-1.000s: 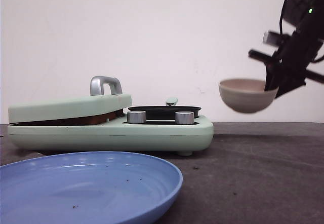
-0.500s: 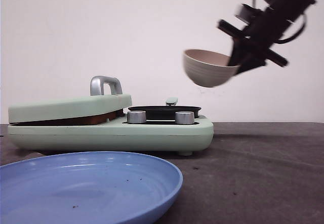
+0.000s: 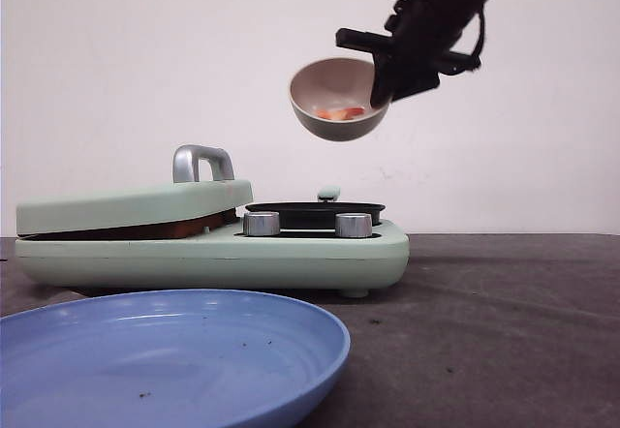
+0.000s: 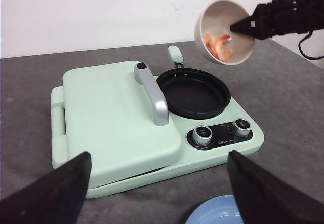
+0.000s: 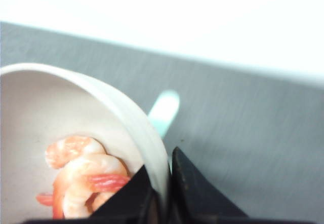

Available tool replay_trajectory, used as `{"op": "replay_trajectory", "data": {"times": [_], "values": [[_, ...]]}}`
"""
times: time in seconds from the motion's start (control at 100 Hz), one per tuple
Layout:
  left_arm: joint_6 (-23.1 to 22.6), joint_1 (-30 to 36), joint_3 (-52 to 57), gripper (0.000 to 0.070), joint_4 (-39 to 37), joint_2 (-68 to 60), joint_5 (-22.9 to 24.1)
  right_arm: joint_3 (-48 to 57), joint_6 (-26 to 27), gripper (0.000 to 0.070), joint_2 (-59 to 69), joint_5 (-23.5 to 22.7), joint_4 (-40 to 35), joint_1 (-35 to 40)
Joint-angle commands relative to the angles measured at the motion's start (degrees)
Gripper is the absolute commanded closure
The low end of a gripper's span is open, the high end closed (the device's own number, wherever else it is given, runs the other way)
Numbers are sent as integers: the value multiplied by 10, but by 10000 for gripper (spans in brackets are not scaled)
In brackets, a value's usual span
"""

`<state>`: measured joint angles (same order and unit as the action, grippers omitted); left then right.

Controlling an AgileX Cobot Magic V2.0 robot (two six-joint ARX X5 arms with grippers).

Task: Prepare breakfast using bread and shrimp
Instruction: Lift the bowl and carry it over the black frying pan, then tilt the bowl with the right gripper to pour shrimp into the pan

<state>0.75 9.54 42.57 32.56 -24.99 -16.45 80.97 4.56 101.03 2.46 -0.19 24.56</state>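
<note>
My right gripper (image 3: 383, 77) is shut on the rim of a beige bowl (image 3: 337, 101) and holds it tilted in the air above the black round pan (image 3: 315, 214). Orange-pink shrimp (image 3: 339, 113) lie in the bowl; they also show in the right wrist view (image 5: 81, 176) and the left wrist view (image 4: 218, 43). The pan (image 4: 193, 93) sits in the pale green cooker (image 4: 121, 133), whose lid is down. My left gripper (image 4: 159, 183) is open and empty, held high over the cooker's near edge. The bread is hidden.
A blue plate (image 3: 165, 355) lies in front of the cooker, close to the camera; its edge shows in the left wrist view (image 4: 223, 213). Two silver knobs (image 3: 260, 223) are on the cooker's front. The table is dark grey.
My right gripper has carried the bowl up and to the left, from beside the cooker to above the pan, and tilted it so the shrimp show.
</note>
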Motion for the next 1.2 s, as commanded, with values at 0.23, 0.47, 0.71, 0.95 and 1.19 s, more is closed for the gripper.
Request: {"op": "replay_trajectory", "data": {"times": [0.23, 0.47, 0.71, 0.95, 1.19], "values": [[-13, 1, 1, 231, -8, 0, 1, 15, -275, 700, 5, 152, 96, 61], [-21, 1, 1, 231, -9, 0, -1, 15, -456, 700, 11, 206, 149, 93], [-30, 1, 1, 231, -9, 0, -1, 15, -529, 700, 31, 220, 191, 102], [-32, 1, 1, 231, -9, 0, -1, 15, -588, 700, 69, 221, 239, 102], [-38, 1, 1, 231, -9, 0, -1, 15, -595, 700, 81, 236, 259, 103]]}}
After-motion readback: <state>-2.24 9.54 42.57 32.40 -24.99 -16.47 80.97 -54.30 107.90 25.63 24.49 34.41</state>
